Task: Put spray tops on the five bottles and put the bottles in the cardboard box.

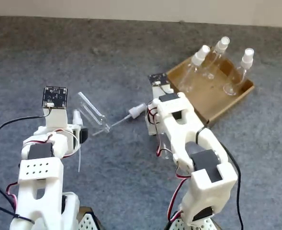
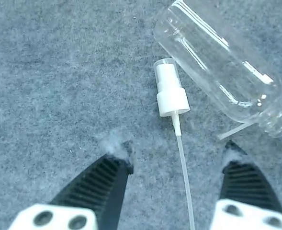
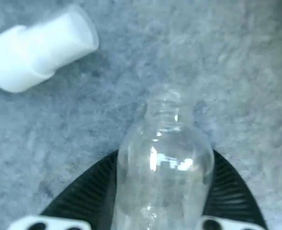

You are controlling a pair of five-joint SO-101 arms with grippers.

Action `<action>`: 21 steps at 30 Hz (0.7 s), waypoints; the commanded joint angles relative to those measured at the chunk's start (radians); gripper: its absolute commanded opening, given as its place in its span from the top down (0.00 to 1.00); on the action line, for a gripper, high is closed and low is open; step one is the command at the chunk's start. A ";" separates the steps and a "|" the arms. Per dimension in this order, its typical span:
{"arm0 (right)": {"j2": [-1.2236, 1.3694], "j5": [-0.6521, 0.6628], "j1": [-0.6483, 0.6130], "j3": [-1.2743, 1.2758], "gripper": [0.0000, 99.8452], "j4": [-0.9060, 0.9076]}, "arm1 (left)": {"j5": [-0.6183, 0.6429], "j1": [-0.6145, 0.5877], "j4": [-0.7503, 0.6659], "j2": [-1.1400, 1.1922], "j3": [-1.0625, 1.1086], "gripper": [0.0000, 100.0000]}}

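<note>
High view finds the grey tabletop [image 1: 107,52] with the cardboard box [image 1: 211,108] at two o'clock, three capped bottles [image 1: 194,72] standing inside. We see the right tool [image 3: 164,163] clamped around an uncapped bottle [image 3: 163,143]. The left tool [image 2: 177,153] gapes wide over a loose spray top [image 2: 169,93], with an empty bottle [image 2: 217,72] just beside.

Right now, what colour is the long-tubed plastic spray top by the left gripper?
White spray top, clearest in left wrist view.

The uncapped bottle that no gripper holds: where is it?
High view: the uncapped bottle lies left of centre, between one spray top and another spray top.
</note>
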 commanded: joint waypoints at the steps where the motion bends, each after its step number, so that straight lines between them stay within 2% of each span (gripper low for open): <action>1: -0.038 0.034 -0.013 0.013 0.82 -0.008 | 0.008 -0.008 -0.017 -0.021 -0.007 0.73; 12: -0.426 0.078 -0.002 0.097 0.82 -0.010 | 0.008 -0.008 -0.018 -0.021 -0.007 0.73; 21: -0.791 0.080 0.030 0.306 0.82 -0.019 | 0.008 -0.008 -0.020 -0.021 -0.007 0.73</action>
